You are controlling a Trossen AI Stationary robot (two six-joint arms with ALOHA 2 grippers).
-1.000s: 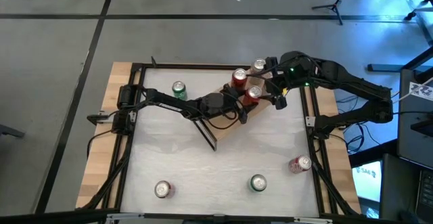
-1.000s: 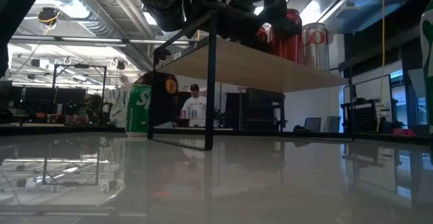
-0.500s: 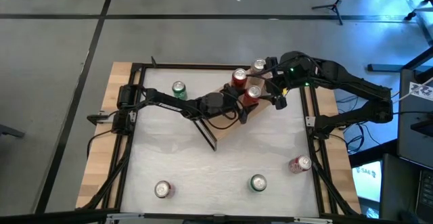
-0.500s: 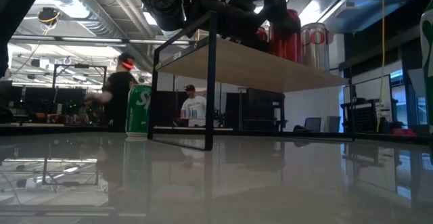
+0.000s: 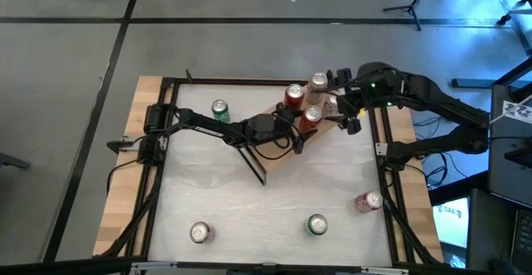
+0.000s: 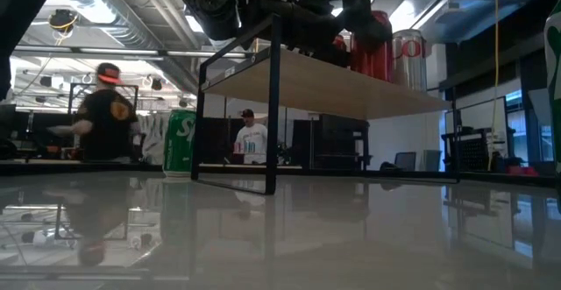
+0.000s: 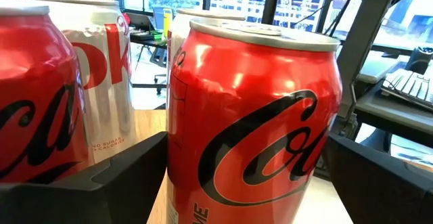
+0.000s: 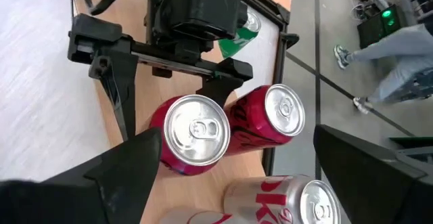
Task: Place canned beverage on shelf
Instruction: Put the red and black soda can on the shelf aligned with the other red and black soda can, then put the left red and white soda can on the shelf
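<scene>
Light-wood shelf [image 5: 287,146] with thin black frame ends, set askew near the table's far middle, bearing upright cans at its right end. Closest to the left gripper [image 5: 293,131]: a red cola can [image 5: 311,116], glossy, black script on its side, silver lid with pull tab, standing between that gripper's fingers [image 7: 128,173]. Fingers spread wide to either side of the can, no clear gap visible on either flank in the left wrist view; whether pads touch metal, cannot tell. Beside it a second red can [image 5: 293,96], and at the shelf's far end a silver can with red lettering [image 5: 318,82], all three close together on the plank.

Right gripper [image 5: 342,113] just past the shelf's right end, fingers [image 8: 128,163] apart, holding nothing, looking down on the lids.

On the white table [image 5: 208,184], off the shelf: a green can [image 5: 219,110] at the far left, a silver can [image 5: 199,233] at the near left, another green can [image 5: 317,223] near the front, a red can upright at the right edge.

Beyond the table in the low view: a person in a dark shirt and red cap [image 6: 105,119].
</scene>
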